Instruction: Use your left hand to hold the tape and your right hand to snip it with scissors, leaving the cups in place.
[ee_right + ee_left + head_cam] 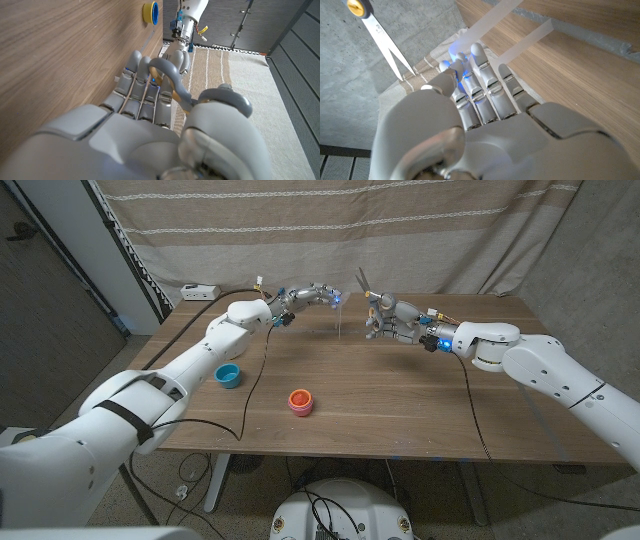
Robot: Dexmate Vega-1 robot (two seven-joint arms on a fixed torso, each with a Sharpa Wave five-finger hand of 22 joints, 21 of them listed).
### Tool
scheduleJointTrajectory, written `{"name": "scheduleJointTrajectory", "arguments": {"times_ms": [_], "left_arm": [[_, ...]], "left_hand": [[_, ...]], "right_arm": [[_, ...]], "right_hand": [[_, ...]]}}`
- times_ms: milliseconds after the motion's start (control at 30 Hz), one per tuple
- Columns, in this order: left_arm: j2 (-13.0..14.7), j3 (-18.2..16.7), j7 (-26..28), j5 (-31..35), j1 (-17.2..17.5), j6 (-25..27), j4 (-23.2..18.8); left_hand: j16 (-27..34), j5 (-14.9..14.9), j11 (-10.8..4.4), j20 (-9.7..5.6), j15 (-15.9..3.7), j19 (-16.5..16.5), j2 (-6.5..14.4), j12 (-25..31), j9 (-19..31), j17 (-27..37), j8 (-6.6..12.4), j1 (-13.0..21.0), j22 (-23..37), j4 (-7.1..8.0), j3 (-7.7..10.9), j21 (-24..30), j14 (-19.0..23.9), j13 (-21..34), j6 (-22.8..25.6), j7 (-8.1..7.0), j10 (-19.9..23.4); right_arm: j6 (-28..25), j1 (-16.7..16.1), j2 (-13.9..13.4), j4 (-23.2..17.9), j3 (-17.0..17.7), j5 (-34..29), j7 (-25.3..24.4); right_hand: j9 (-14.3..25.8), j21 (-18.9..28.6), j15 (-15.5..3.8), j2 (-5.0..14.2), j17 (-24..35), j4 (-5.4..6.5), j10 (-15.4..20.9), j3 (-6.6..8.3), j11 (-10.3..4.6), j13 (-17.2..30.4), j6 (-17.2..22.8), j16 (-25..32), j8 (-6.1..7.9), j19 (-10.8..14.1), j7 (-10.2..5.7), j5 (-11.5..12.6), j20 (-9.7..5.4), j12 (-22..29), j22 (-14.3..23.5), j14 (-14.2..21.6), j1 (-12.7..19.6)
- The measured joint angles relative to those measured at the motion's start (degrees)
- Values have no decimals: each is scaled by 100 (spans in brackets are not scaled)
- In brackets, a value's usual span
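Your left robot hand [310, 294] pinches tape [341, 315] upper centre; right robot hand [388, 318] grips scissors [363, 282], blades apart per left wrist cam.

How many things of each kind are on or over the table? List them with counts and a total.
Cups: 3, a blue cup, a red cup and a yellow cup
Scissors: 1, the scissors in the right hand, blades apart
Tape: 1, a clear strip of tape hanging from the left hand
Power strips: 1, a white power strip at the far left corner
Total: 6
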Motion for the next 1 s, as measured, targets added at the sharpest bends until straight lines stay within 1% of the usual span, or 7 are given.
{"name": "scheduleJointTrajectory", "arguments": {"times_ms": [67,467,500,533,600,933,1000], "left_arm": [[-36,0,-110,-42,-62,-41,108],[-129,-54,-488,-244,-157,-159,288],[-129,-54,-516,-267,-157,-165,288],[-129,-54,-536,-287,-157,-167,288],[-168,-96,-594,-336,-178,-170,359],[-235,-165,-789,-517,-207,-174,482],[-325,-193,-878,-560,-277,-179,676]], "left_hand": [[0,0,12,9,0,-52,1,0,145,59,86,0,24,24,-24,62,0,369,-80,-5,-81],[-21,0,-10,9,31,-114,115,66,676,233,348,-53,29,95,-110,159,-31,381,-333,-54,-232],[-37,0,-11,-9,31,-133,122,66,706,248,371,-60,29,98,-114,188,-31,399,-344,-65,-241],[-44,0,-3,-10,31,-133,122,66,738,250,395,-60,29,111,-126,189,-31,697,-344,-65,-250],[-44,0,38,-10,21,-133,152,66,804,271,435,-31,29,119,-135,210,-41,707,-353,-74,-305],[-65,-1,5,21,21,-164,175,67,1084,329,599,-52,29,136,-152,274,-41,828,-480,-76,-339],[-86,-1,5,-1,48,-185,182,67,1121,345,614,-45,29,136,-152,295,-74,829,-497,-94,-340]], "right_arm": [[13,-9,-4,0,5,0,7],[56,-82,-33,-29,55,7,10],[56,-96,-40,-36,68,7,10],[56,-106,-45,-43,75,7,10],[98,-132,-58,-63,95,13,-4],[222,-284,-128,-165,206,36,-55],[232,-318,-148,-189,234,38,-58]], "right_hand": [[0,4,0,0,-24,0,0,0,0,0,0,0,0,-20,0,0,-20,0,0,0,0],[2,39,0,0,-48,0,-20,0,20,-1,0,21,-41,-19,0,0,-19,0,-27,0,0],[17,68,0,0,-52,0,-20,0,20,-7,0,21,-41,-19,0,0,-19,0,-27,0,0],[25,79,-11,0,-53,0,-20,0,20,-14,0,21,-41,-19,0,0,-19,0,-27,-12,0],[20,85,-11,0,-70,0,-20,0,20,-27,0,21,-42,-19,0,0,-19,1,-27,-11,0],[10,116,-11,0,-106,2,-29,2,29,-35,1,21,-86,-19,-1,-1,-19,2,-53,-11,0],[10,116,-11,0,-128,3,-26,3,26,-40,0,21,-87,-18,0,-40,-19,2,-53,-11,0]]}}
